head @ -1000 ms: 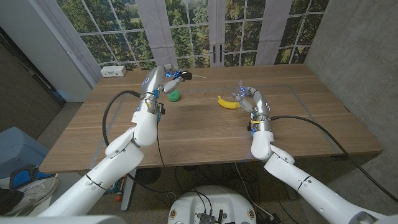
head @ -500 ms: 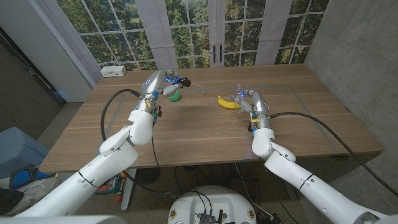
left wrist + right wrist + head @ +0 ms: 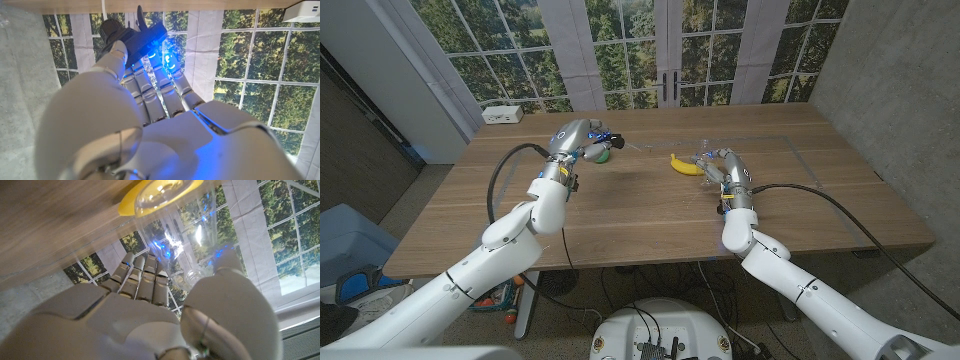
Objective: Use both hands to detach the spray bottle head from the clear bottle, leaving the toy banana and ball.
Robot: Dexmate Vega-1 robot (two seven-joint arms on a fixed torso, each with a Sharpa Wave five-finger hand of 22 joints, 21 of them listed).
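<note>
My left hand [image 3: 578,140] is raised over the table's far left and grips the black spray head [image 3: 609,143], whose thin tube points right. In the left wrist view the fingers [image 3: 155,85] close around the spray head [image 3: 122,35]. The green ball [image 3: 603,155] lies just behind that hand, partly hidden. My right hand [image 3: 722,168] holds the clear bottle [image 3: 704,159], separate from the head, close beside the yellow toy banana [image 3: 685,165]. The right wrist view has the bottle [image 3: 175,225] in my grip with the banana [image 3: 129,204] past it.
A white box [image 3: 503,114] sits at the wooden table's [image 3: 650,215] far left corner, also seen as the white box [image 3: 304,10] from the left wrist. Windows stand behind the table. A grey wall runs along the right side.
My left hand has come down with the spray head, now in front of the green ball. My right hand has lowered the clear bottle a little beside the banana.
</note>
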